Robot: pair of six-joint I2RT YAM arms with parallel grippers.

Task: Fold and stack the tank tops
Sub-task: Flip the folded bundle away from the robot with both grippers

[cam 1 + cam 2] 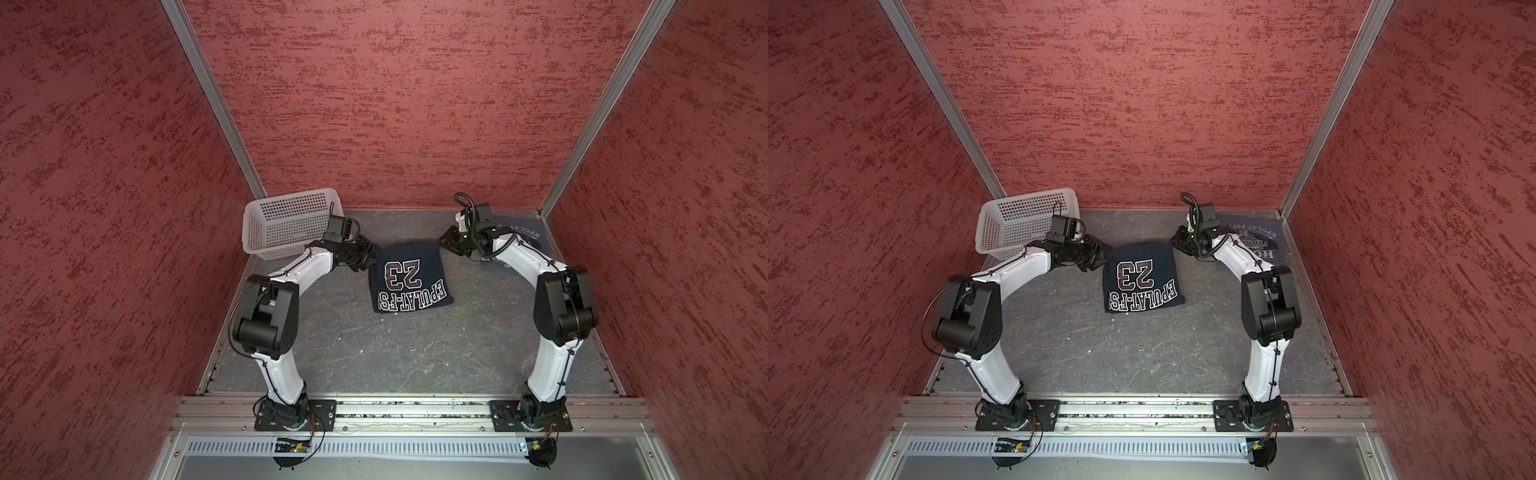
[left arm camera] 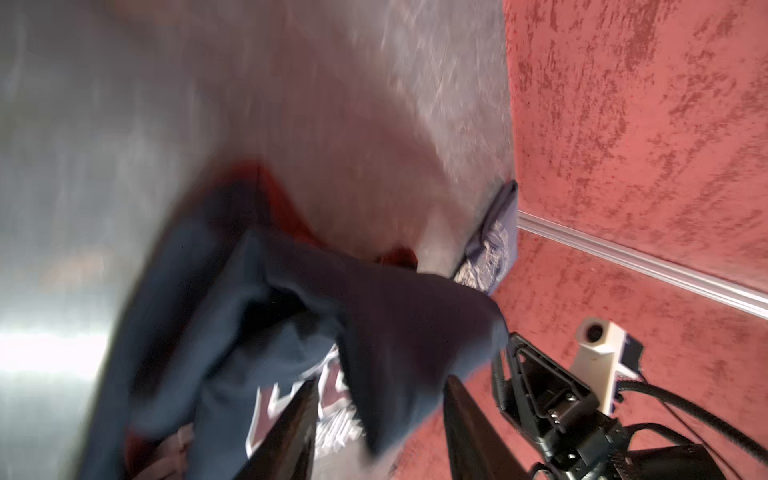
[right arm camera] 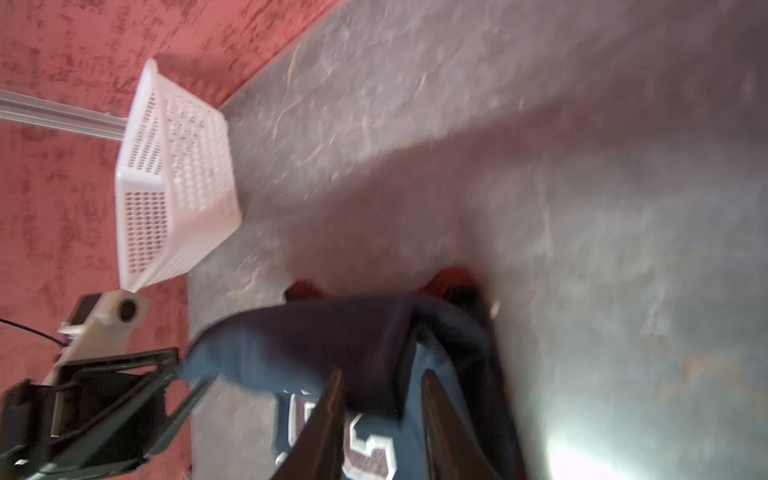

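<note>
In both top views the navy tank top [image 1: 409, 278] lies folded mid-table, with my left gripper [image 1: 370, 257] at its 10 o'clock corner and my right gripper [image 1: 444, 242] at its 2 o'clock corner. The white basket [image 1: 286, 224] stands at 10 o'clock behind my left wrist. The grey-blue tank top [image 1: 1254, 243] lies at 2 o'clock, partly hidden by my right arm. In the left wrist view my fingers [image 2: 465, 415] stand parted, navy cloth loose in the gap. In the blurred right wrist view they are parted likewise, clamping nothing.
</note>
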